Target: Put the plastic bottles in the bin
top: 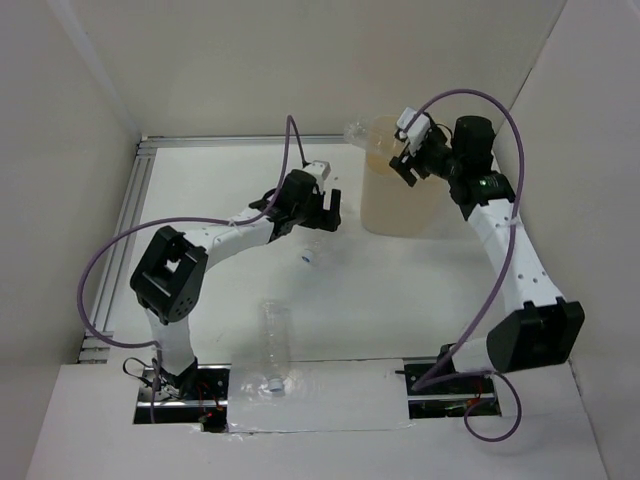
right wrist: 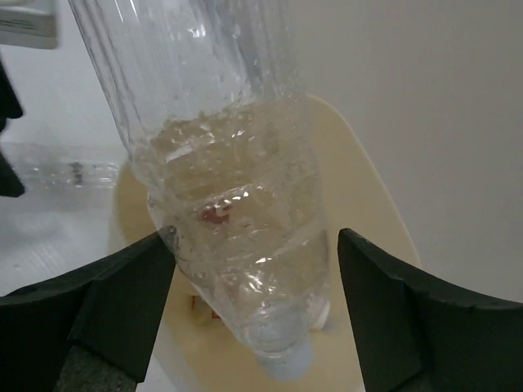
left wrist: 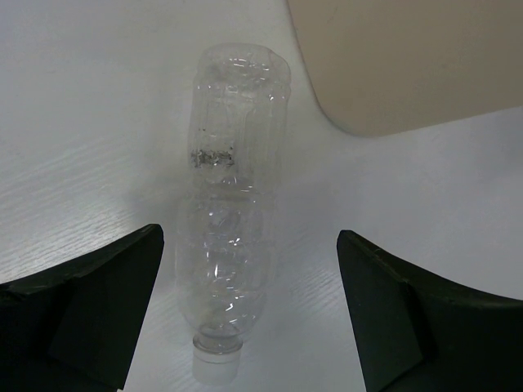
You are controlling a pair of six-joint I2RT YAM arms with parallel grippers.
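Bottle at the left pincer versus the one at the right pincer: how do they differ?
The left bottle lies flat on the table; the right bottle is tilted steeply, cap down. The left bottle is beside the bin; the right bottle is over its mouth. Both are clear with pale caps.

Tall beige translucent bin [top: 400, 195] stands toward the far right corner of the worktop [top: 400, 300]; a clear bottle [right wrist: 229, 212] tilts above it, cap over its mouth. A second bottle [left wrist: 233, 220] lies mid-worktop beside the bin, and a third bottle [top: 275, 345] lies at the near edge.
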